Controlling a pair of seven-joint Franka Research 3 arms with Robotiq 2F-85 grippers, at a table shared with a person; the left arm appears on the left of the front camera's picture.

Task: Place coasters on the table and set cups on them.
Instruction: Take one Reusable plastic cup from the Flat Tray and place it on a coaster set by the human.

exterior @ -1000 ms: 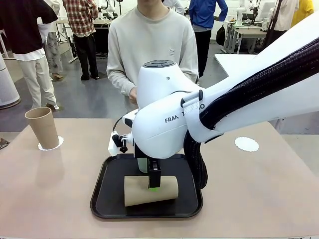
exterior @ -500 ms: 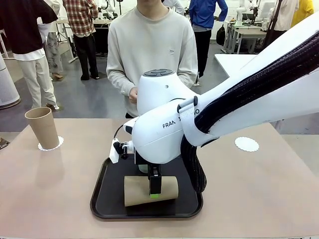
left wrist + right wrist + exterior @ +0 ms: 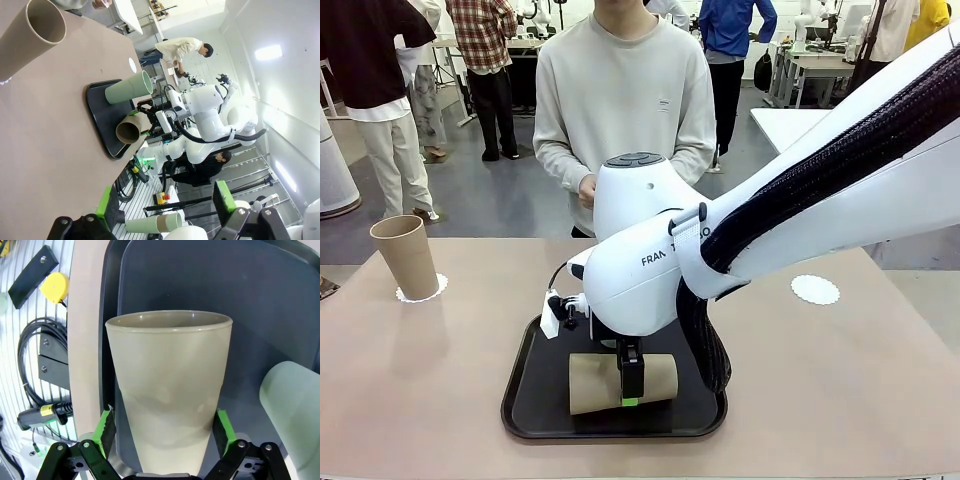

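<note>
Right claw (image 3: 164, 430), jaws wide, straddles tan cup (image 3: 167, 385) on tray (image 3: 200, 285).

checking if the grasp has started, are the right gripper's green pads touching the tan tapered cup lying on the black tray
Cannot tell. The right wrist view shows the right gripper open, its pads close beside the tan tapered cup, contact unclear.
</note>
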